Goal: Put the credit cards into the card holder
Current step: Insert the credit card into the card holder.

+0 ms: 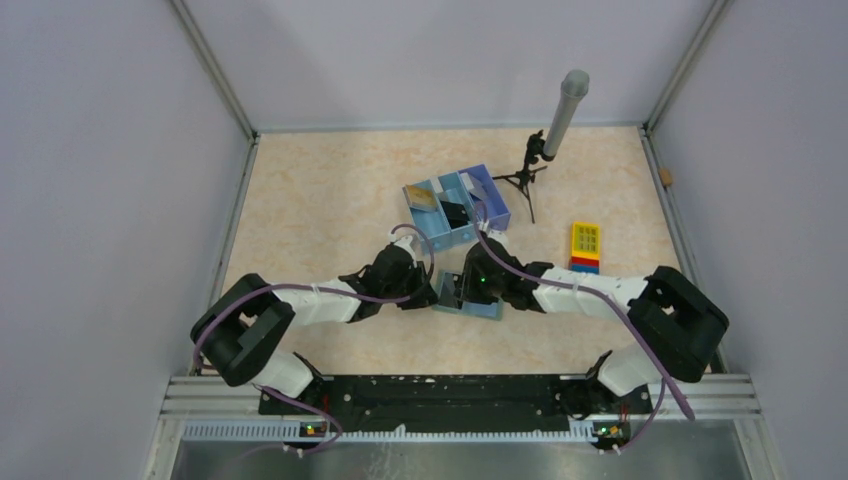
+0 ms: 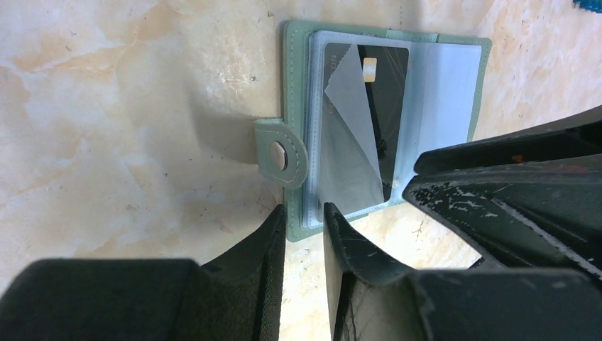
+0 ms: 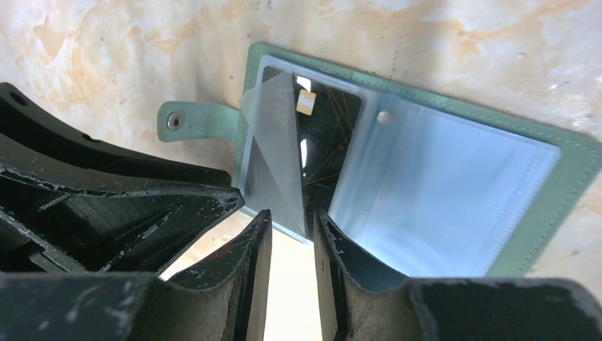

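The grey-green folding card holder (image 3: 576, 165) lies open on the beige marbled table (image 1: 320, 200), between my two arms. A dark credit card (image 2: 390, 106) sits in its clear pocket. The left gripper (image 2: 304, 213) and the right gripper (image 3: 292, 217) each show a narrow gap and hold nothing. Next, I think, one arm must fetch another card from the blue plastic tray (image 1: 445, 238).

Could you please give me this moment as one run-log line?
card holder: open flat | dark card: in one sleeve | left gripper: jaws slightly apart at holder edge | right gripper: jaws slightly apart at card edge
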Controlling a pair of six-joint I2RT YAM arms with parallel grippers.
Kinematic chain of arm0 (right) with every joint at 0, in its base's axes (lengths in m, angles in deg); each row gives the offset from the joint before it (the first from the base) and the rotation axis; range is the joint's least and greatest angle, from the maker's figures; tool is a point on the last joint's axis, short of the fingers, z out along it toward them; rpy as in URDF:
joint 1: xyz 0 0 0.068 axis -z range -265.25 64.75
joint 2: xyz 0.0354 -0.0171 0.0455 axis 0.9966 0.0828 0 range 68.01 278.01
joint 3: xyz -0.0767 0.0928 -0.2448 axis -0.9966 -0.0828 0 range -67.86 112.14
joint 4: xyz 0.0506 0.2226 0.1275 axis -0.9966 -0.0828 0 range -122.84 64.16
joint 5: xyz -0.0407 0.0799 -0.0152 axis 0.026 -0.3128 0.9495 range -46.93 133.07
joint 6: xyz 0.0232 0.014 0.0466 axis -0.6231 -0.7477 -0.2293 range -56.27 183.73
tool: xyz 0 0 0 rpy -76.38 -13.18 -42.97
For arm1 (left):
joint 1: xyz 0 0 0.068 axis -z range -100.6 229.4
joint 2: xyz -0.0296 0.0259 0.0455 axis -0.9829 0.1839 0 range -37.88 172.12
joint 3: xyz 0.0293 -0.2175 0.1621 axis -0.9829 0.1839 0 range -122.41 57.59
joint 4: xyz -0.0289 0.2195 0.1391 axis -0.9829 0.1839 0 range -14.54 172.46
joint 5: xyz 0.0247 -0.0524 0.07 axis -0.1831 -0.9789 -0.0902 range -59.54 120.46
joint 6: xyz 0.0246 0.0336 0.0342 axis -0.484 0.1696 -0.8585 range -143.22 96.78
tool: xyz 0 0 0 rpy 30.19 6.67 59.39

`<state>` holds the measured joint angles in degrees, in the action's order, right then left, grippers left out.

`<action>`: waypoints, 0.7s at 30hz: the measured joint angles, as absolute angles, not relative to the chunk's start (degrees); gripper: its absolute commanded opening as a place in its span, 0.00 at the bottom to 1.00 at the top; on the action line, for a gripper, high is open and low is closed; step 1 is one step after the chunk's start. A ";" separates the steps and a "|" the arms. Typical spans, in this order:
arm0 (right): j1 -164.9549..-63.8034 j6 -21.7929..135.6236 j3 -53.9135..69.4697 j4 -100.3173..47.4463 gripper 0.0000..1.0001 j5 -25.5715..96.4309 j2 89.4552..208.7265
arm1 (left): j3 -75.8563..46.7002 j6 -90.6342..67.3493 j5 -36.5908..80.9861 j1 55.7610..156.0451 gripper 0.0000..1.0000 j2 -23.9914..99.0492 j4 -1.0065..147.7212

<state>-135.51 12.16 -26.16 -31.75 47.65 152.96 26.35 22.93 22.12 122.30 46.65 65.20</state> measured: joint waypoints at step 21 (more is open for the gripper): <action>-135.51 12.66 -25.36 -32.76 0.23 49.51 156.06 | 26.35 22.91 20.83 122.32 0.24 46.65 65.18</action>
